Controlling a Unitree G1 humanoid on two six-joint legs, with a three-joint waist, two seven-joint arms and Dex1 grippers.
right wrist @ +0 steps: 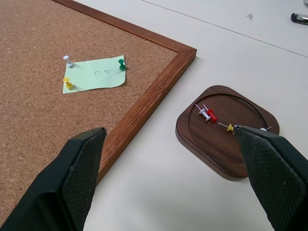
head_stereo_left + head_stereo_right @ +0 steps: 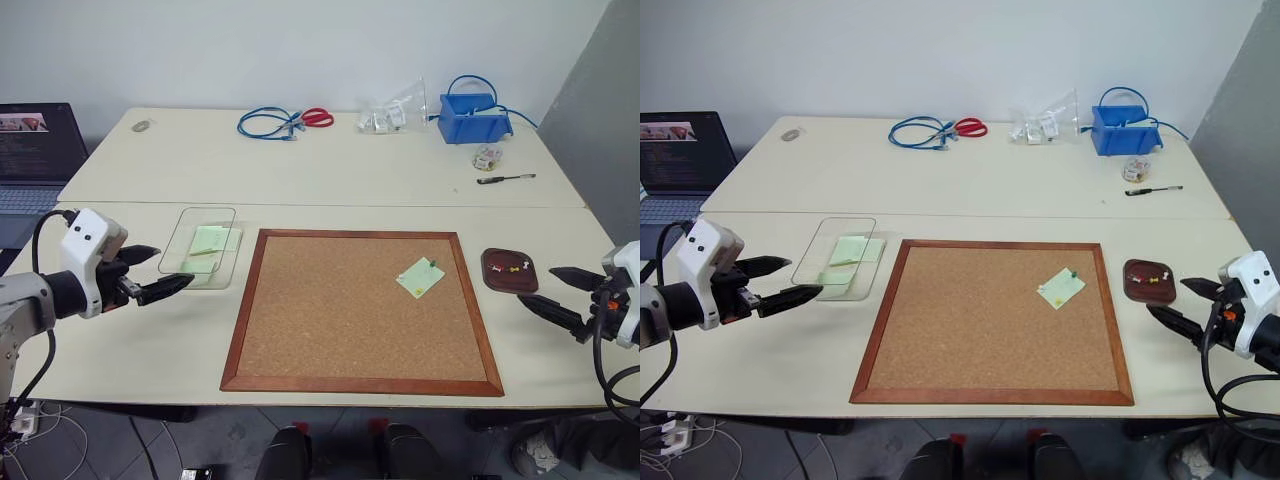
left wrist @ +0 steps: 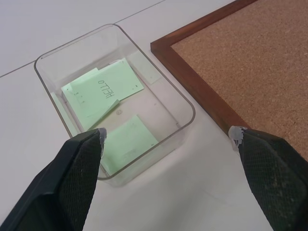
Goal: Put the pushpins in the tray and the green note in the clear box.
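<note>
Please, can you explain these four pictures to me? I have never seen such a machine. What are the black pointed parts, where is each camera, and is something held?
This is a humanoid robot with two arms. The black pointed parts are its fingers: the left gripper and the right gripper, both open and holding nothing.

Two pictures come from the head camera, looking down on a pale table. The other two come from cameras on each wrist, looking along the fingers.

On the table lies a large wood-framed corkboard. One pale green square paper note is fixed to it by small plastic-headed pushpins. Beside the right gripper sits a small dark reddish-brown tray with some pins in it. Near the left gripper stands a shallow clear plastic box, with green notes inside.
</note>
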